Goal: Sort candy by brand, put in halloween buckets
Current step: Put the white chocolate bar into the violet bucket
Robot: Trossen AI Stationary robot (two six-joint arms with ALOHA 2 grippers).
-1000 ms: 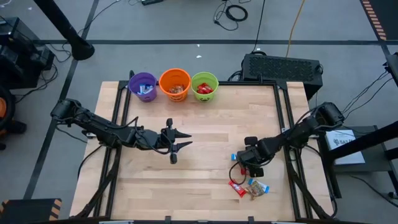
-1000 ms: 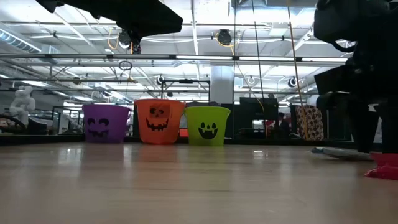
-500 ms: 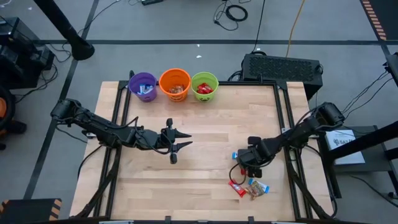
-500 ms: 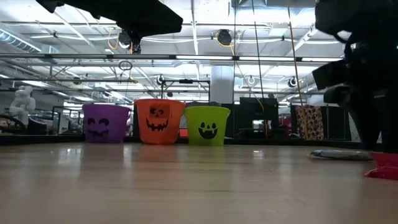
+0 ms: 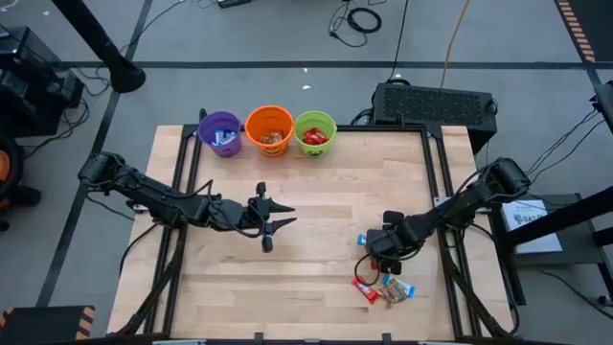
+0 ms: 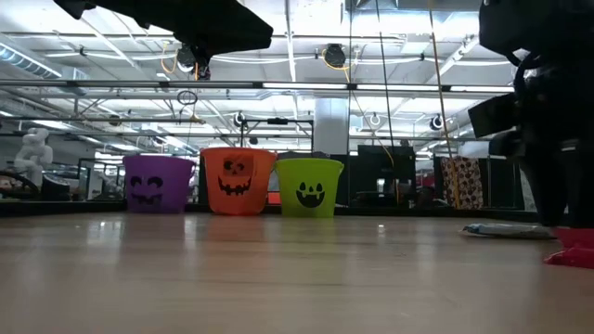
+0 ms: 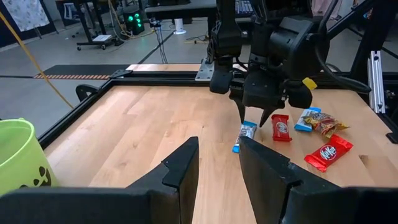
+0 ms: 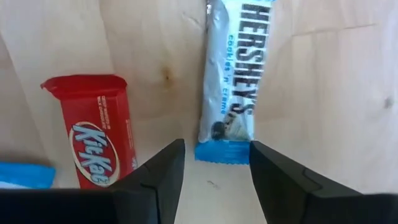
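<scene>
Three buckets stand in a row at the table's far edge: purple [image 5: 221, 134], orange [image 5: 269, 130] and lime green [image 5: 315, 132], each with candy inside. Loose candy lies near the right near corner: a white-and-blue Hershey's bar [image 8: 235, 74], a red KitKat [image 8: 93, 140], a second KitKat [image 7: 328, 153] and a small pile [image 5: 393, 289]. My right gripper [image 8: 216, 149] is open and points down, its fingers on either side of the Hershey's bar's blue end [image 8: 222, 151]. My left gripper [image 5: 285, 218] hovers open over the table's middle.
The green bucket [image 7: 18, 158] shows at the edge of the left wrist view. Bare wood lies between the buckets and the candy. A dark keyboard-like box [image 5: 436, 103] sits behind the table's far right corner. Black rails [image 5: 450, 211] run along the table's sides.
My right gripper has turned slightly over the loose candy. The left arm and the candy have stayed put.
</scene>
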